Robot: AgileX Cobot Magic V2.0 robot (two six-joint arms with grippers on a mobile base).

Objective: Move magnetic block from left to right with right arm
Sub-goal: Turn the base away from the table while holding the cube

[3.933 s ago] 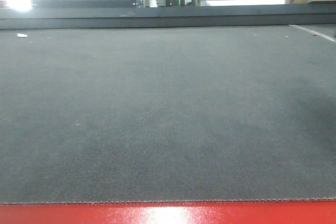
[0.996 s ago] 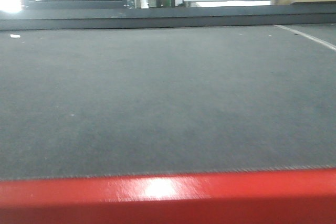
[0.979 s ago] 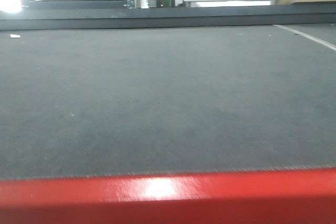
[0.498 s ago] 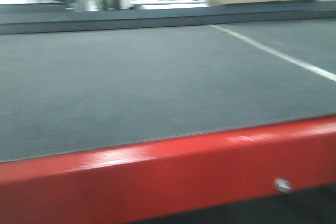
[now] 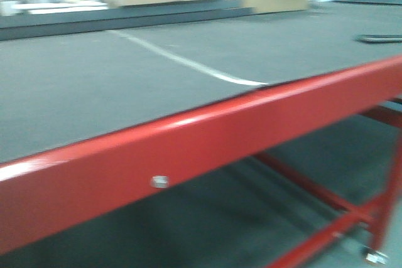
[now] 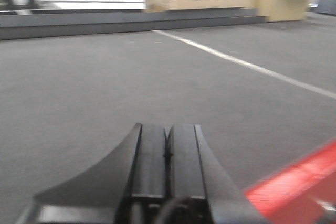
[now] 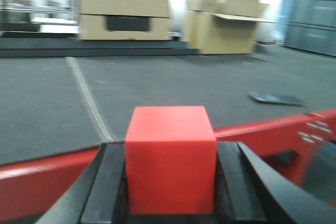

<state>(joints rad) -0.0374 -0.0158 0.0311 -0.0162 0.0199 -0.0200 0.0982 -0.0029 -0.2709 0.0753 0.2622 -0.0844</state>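
Note:
In the right wrist view the magnetic block [image 7: 170,158], a plain red-orange cube, sits squarely between the black fingers of my right gripper [image 7: 170,153], which is shut on its two sides. It is held above the red rail [image 7: 47,177] of the table. In the left wrist view my left gripper [image 6: 167,132] is shut with its two black fingers pressed together and nothing between them, hovering over the grey mat [image 6: 79,77]. Neither gripper nor the block shows in the front view.
A red table rail [image 5: 188,149] runs diagonally across the front view, with red frame legs [image 5: 326,199] below it. A white line [image 5: 182,61] crosses the grey mat. Cardboard boxes [image 7: 123,11] stand at the back. A flat dark object [image 7: 275,98] lies on the mat at right.
The front view has swung to the right: the red rail now runs diagonally, the white line has shifted toward the middle, and the table's underframe has come into sight.

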